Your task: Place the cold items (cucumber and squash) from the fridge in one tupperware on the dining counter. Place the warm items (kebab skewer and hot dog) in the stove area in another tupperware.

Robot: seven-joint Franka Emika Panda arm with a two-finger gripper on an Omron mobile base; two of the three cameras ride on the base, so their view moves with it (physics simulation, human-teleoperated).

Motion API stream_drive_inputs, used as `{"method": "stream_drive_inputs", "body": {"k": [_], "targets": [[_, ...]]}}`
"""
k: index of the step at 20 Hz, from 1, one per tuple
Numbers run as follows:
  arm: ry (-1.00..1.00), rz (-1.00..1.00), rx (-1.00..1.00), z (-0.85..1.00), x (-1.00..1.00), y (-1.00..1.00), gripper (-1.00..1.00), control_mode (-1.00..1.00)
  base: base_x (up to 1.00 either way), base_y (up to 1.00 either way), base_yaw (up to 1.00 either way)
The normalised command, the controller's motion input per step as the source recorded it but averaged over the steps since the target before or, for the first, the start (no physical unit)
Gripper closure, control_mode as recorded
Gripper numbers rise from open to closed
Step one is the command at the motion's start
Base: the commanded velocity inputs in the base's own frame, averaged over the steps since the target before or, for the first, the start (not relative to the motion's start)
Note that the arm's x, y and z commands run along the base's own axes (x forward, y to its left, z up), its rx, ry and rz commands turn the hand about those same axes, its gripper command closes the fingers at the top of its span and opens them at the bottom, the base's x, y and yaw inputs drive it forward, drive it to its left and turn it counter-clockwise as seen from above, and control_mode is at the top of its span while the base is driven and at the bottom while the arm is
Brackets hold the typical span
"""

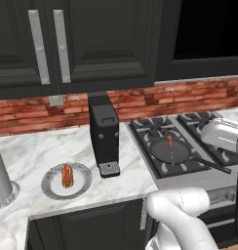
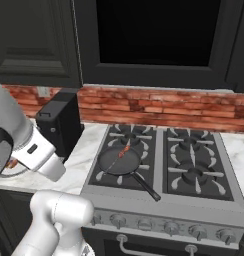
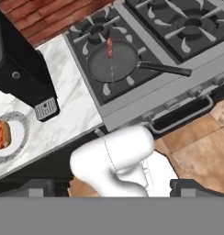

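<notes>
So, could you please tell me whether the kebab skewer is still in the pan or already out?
Still in: the kebab skewer lies across the pan on the stove's front-left burner.

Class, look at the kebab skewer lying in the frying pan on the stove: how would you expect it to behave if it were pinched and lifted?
The kebab skewer looks thin and stiff, so probably light. Its meat sits at one end, so it may tilt if pinched by the bare stick. Lying flat in the frying pan, it could slide or roll when nudged.

White arm bent high above its base, hand wide open, empty, angled downward.
</notes>
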Motion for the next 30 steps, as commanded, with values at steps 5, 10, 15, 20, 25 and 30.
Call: {"method": "stream_drive_inputs", "body": {"k": [5,10,15,20,25,30], "targets": [[0.2,0.0,0.0,-0.3,0.43,-0.41,-1.0,-1.0,0.0,0.0,0.0],[0.24,0.0,0.0,-0.47,0.55,-0.19,-1.0,-1.0,0.0,0.0,0.0],[0.04,0.0,-0.04,-0.66,0.48,-0.05,-1.0,-1.0,0.0,0.0,0.0],[-0.04,0.0,-0.03,-0.57,0.54,0.0,-1.0,-1.0,0.0,0.0,0.0],[-0.1,0.0,-0.02,-0.44,0.45,0.0,-1.0,-1.0,0.0,0.0,0.0],[0.0,0.0,0.0,-0.26,0.5,0.0,-1.0,-1.0,0.0,0.0,0.0]]}}
